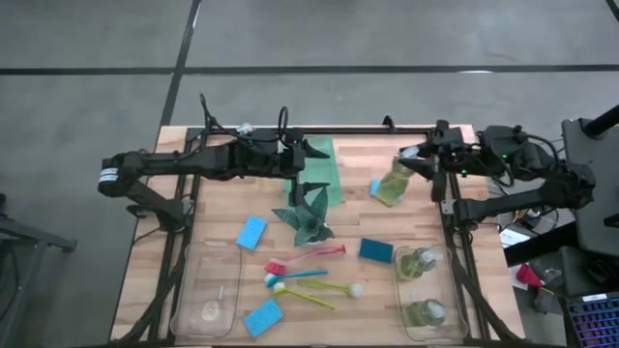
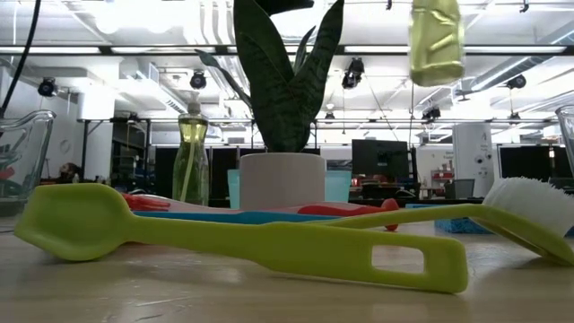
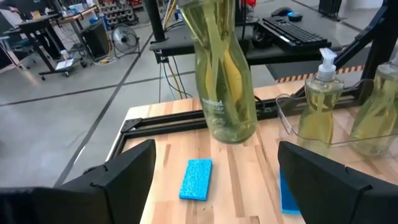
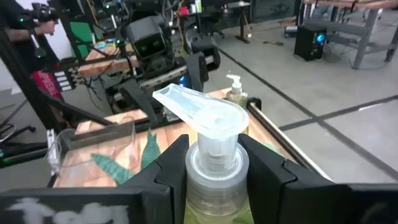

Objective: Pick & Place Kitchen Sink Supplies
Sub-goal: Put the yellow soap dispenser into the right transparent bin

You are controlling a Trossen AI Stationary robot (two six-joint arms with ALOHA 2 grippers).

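From above, my right tool (image 1: 418,159) is clamped on the neck of a soap bottle (image 1: 394,183), holding it lifted over the far right part of the bench (image 1: 222,164), beyond the clear right-hand bin (image 1: 447,290). That bin holds two more soap bottles (image 1: 417,261), one behind the other. A blue sponge (image 1: 375,187) lies just beside the lifted bottle, toward the plant (image 1: 308,215). My left tool (image 1: 302,162) waits with its fingers spread over the green tray (image 1: 329,172), beyond the plant. On the near side of the plant lie the red brush (image 1: 305,258), the blue brush (image 1: 295,275) and two yellow-green brushes (image 1: 314,290), with three other blue sponges around them, and a second clear bin (image 1: 208,295) sits left of the brushes.

At bench height, one yellow-green brush (image 2: 269,238) fills the foreground. The plant's white pot (image 2: 282,179) stands behind it, and the lifted bottle (image 2: 436,40) hangs in the air, right of the plant's leaves.

Past my left tool's parted fingers (image 3: 124,180), the lifted bottle (image 3: 227,81) hangs clear of the bench, above a blue sponge (image 3: 196,179); the bin's bottles (image 3: 317,99) stand beside it.

On my right wrist, both fingers (image 4: 180,165) grip the bottle's neck just under its white pump (image 4: 202,112).
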